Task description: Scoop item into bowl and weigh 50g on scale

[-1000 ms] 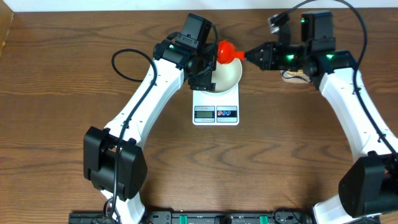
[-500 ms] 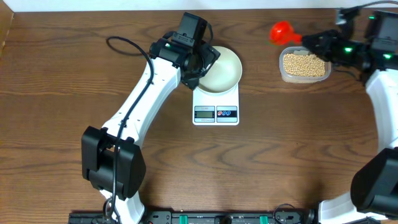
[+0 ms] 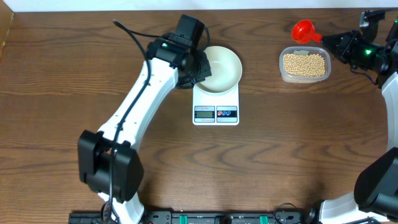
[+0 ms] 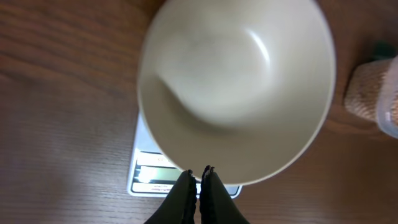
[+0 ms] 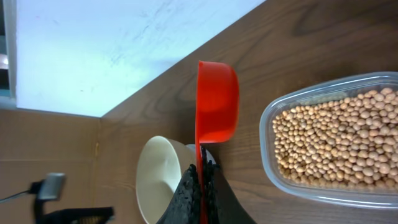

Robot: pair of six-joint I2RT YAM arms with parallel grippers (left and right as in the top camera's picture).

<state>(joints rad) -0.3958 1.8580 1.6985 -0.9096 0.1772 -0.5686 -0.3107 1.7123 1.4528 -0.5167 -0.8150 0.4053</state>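
Observation:
The white bowl (image 3: 224, 67) (image 4: 236, 87) rests on the white scale (image 3: 216, 113) (image 4: 149, 177) and looks empty. My left gripper (image 3: 203, 70) (image 4: 199, 172) is shut on the bowl's left rim. The tan beans (image 3: 304, 64) (image 5: 336, 146) fill a clear tub (image 3: 283, 73) at the back right. My right gripper (image 3: 336, 42) (image 5: 202, 171) is shut on the handle of a red scoop (image 3: 303, 29) (image 5: 217, 102). The scoop hangs just behind the tub's back edge, and I see no beans in it.
The scale's display and three round buttons (image 3: 226, 112) face the table's front. A white wall (image 5: 112, 43) runs along the table's far edge, close behind the scoop. A black cable (image 3: 134, 34) loops off the left arm.
My right gripper has carried the red scoop from above the bowl to the right, behind the tub. My left gripper's jaws have shut on the bowl's rim.

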